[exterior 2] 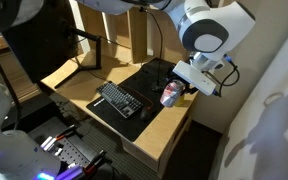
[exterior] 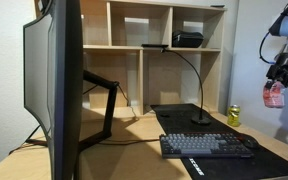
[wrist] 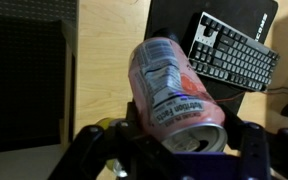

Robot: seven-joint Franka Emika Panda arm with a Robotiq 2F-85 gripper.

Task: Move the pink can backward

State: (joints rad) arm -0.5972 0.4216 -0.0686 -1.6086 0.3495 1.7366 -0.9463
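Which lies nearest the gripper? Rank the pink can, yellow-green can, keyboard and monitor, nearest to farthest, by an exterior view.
1. pink can: held in the gripper's jaws, up in the air.
2. yellow-green can: standing on the desk below it.
3. keyboard: on the black mat, toward the camera.
4. monitor: across the desk, at the picture's opposite edge.

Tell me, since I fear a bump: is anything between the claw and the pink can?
Nothing visible: the claw is shut on the pink can, held in the air; the yellow-green can stands apart, lower, on the desk.
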